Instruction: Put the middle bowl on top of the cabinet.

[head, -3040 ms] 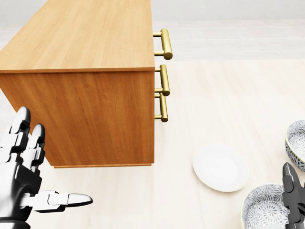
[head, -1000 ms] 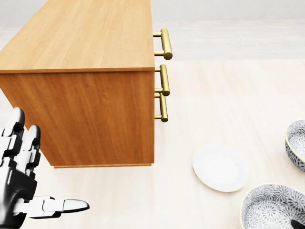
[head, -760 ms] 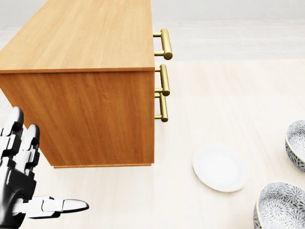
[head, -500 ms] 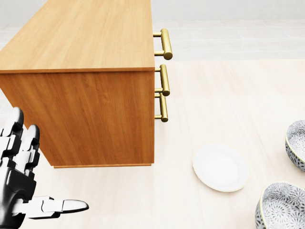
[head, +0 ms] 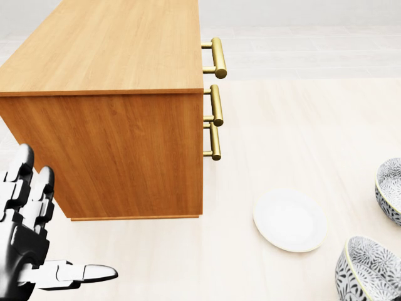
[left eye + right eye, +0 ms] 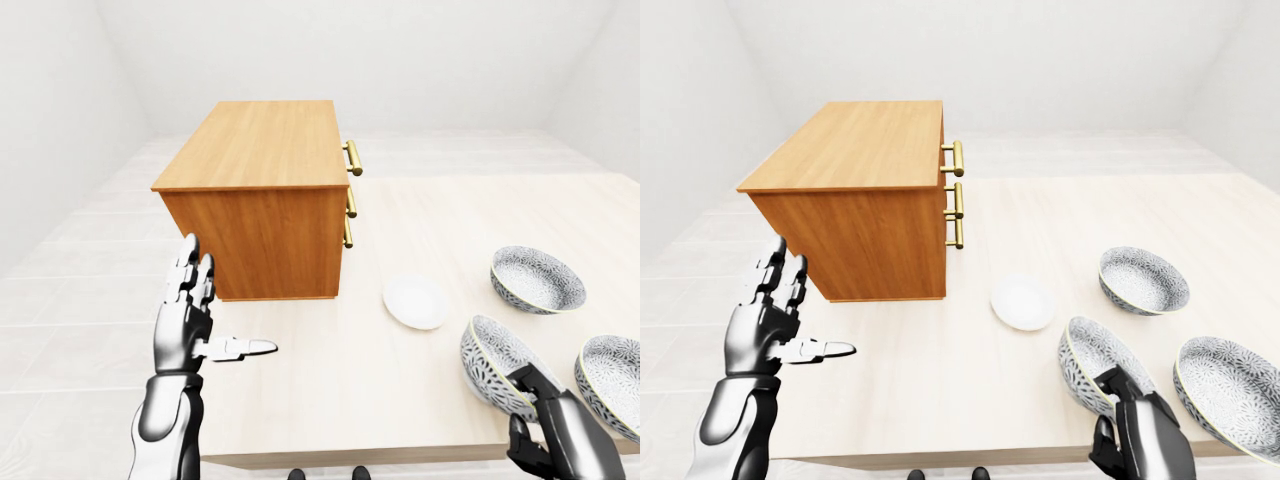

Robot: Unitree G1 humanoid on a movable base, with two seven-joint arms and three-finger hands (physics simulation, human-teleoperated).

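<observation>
Three patterned grey bowls stand in a row at the table's right. The middle bowl (image 6: 1091, 364) is tilted up on its side, its opening turned up and to the right; it also shows at the head view's lower right (image 5: 371, 271). My right hand (image 6: 1130, 415) grips its lower edge from below, fingers closed round the rim. The wooden cabinet (image 6: 262, 148) with brass handles (image 6: 352, 158) stands at the table's upper left, its top bare. My left hand (image 6: 212, 318) hovers open below the cabinet's side, fingers spread, thumb pointing right.
A small white plate (image 6: 414, 301) lies between the cabinet and the bowls. The upper bowl (image 6: 537, 279) and the lower right bowl (image 6: 612, 372) rest flat on the table (image 6: 330, 390). The table's near edge runs along the bottom of the eye views.
The middle bowl has tipped from flat onto its side and slid right in the head view. My right hand dropped out of the head view. The left hand barely moved.
</observation>
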